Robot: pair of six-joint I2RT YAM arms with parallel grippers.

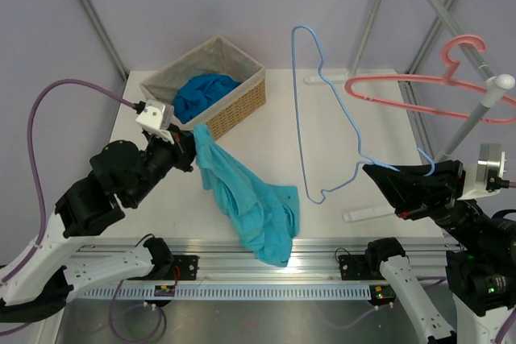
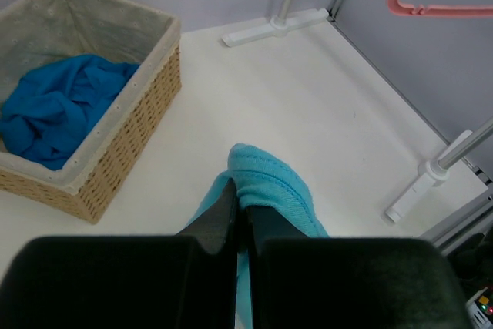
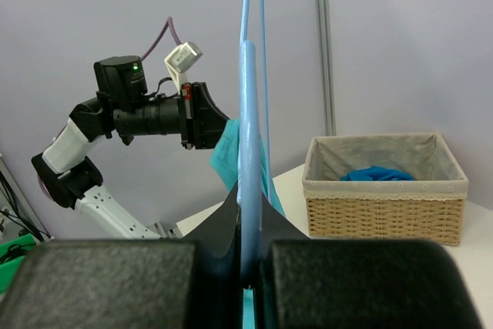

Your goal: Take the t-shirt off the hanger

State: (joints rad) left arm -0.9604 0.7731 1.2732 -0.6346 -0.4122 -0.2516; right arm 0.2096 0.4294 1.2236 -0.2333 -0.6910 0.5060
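- Top external view: the left gripper [image 1: 193, 138] is clamped on a bunched fold of the t-shirt [image 1: 250, 207], which trails down toward the desk's near edge.
- The right gripper [image 1: 379, 176] is closed on the hanger [image 1: 322, 78], held upright over the desk's right half.
- Risk: the cloth's lower corner lies just beside the wire's bottom bend and could snag there.
- Risk: if released here, the shirt may slide off the near edge.

Top cam sat high behind my bases, looking down on the whole table [image 1: 266, 142]. Left wrist cam looked close over my left fingers [image 2: 219, 217], down at table and basket [image 2: 131, 152]. Right wrist cam looked level past my right fingers [image 3: 219, 225], leftward at my left arm [image 3: 146, 117]. All three shared basket and shirt [image 1: 242, 199].
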